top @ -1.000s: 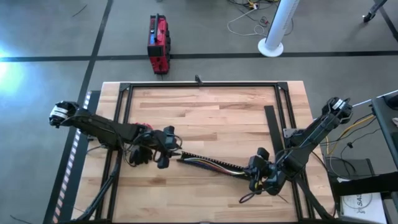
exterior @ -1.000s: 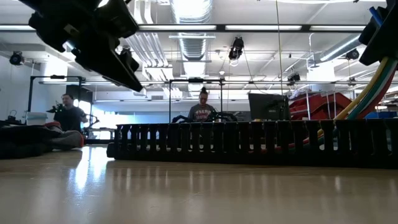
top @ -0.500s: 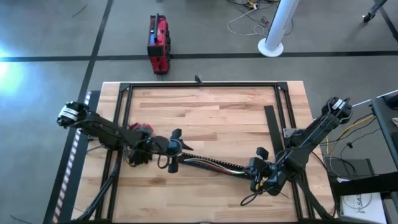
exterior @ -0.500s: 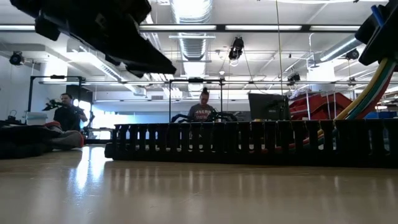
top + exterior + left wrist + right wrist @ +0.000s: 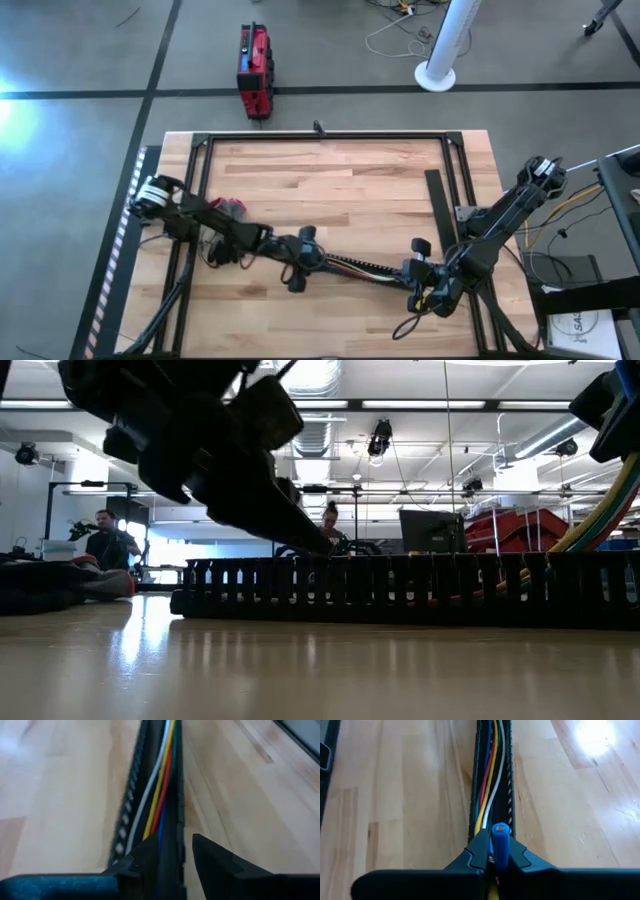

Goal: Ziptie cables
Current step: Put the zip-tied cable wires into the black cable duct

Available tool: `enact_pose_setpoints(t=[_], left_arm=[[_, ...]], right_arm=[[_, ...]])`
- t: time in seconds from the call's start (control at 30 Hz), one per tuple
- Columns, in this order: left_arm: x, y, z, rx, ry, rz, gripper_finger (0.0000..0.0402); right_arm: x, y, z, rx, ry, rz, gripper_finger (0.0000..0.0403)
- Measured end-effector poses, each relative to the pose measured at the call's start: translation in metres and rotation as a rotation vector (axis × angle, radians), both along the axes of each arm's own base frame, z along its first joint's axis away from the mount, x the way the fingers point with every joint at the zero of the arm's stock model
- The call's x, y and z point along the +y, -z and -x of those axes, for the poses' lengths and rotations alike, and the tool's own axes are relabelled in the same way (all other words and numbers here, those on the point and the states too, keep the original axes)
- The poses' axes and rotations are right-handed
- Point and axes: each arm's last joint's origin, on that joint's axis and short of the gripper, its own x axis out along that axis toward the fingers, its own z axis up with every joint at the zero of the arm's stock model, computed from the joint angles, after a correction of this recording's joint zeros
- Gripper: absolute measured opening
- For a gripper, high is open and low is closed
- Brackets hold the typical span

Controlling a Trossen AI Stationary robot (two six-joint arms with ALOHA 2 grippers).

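Observation:
A long black perforated bar [image 5: 375, 275] lies on the wooden table, and the cables [image 5: 160, 795], thin blue, yellow, red and white wires, run along its channel. My left gripper [image 5: 300, 268] hovers low over the bar's left end. It is open by a narrow gap, one finger [image 5: 150, 862] above the wires and the other [image 5: 215, 862] outside the bar's wall. At the bar's right end my right gripper [image 5: 499, 855] is shut on the cables. No ziptie can be made out. My left gripper stands astride the bar's wall [image 5: 177, 830]; whether it touches it I cannot tell. My right gripper pinches the cables near their end between its two fingers; the blue wire's tip [image 5: 500, 831] sticks out past them. That end is lifted, and the cables [image 5: 600, 510] curve down into the bar.
A black frame rail [image 5: 320, 135] rims the table. A red thing [image 5: 230, 207] lies by the left arm and a black strip [image 5: 437, 205] at the right. Bare wood lies at the far middle. People [image 5: 110, 540] sit in the room behind.
My left gripper has gone toward the table's right edge along the bar and come down close over it, its fingers now pointing along the channel. The bar has stayed about where it was, but the cables' held end has shifted a little to the right with my right gripper.

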Motion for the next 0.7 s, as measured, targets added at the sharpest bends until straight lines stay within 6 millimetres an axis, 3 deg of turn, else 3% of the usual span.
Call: enact_pose_setpoints(t=[0.17,0.4,0.6,0.7], left_arm=[[-0.005,0.006,-0.016,0.027,0.019,-0.033,0.0102],[-0.007,0.01,-0.019,0.054,0.02,-0.039,0.0094],[-0.007,0.01,-0.018,0.052,0.035,-0.069,0.0018],[-0.007,0.009,-0.016,0.071,0.061,-0.071,0.001]], right_arm=[[-0.002,0.003,0.002,0.012,-0.003,0.011,0.0003],[-0.003,0.007,0.003,0.02,-0.001,0.018,0.0003],[-0.006,0.016,0.008,0.05,-0.015,0.039,0.0003],[-0.007,0.023,0.014,0.093,-0.056,0.048,0.0003]])
